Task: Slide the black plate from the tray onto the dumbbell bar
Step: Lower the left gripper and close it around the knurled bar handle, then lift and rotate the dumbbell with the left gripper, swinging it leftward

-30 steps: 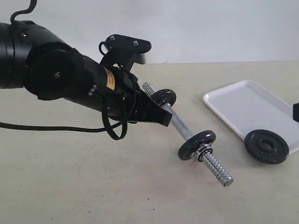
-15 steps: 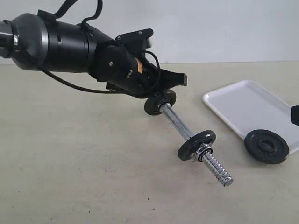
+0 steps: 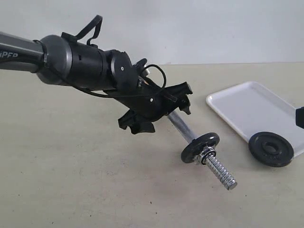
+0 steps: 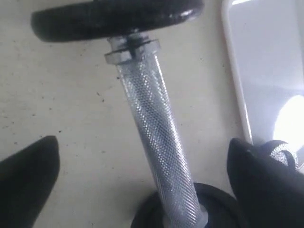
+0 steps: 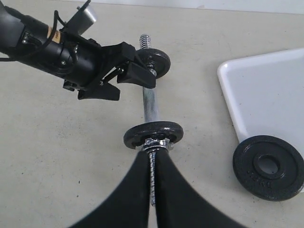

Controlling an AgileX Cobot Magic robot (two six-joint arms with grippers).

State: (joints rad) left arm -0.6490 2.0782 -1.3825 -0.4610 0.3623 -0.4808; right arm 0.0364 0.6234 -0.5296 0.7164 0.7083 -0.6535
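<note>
The left gripper [image 3: 164,111] hung with its jaws spread wide, straddling the knurled middle of the dumbbell bar [image 3: 183,129] without gripping it; the right gripper [image 5: 152,164] was closed tight on nothing; the black plate [image 3: 270,149] lay flat at the near corner of the tray [image 3: 247,107], overhanging its rim onto the table [image 3: 95,180], apart from the bar.
</note>
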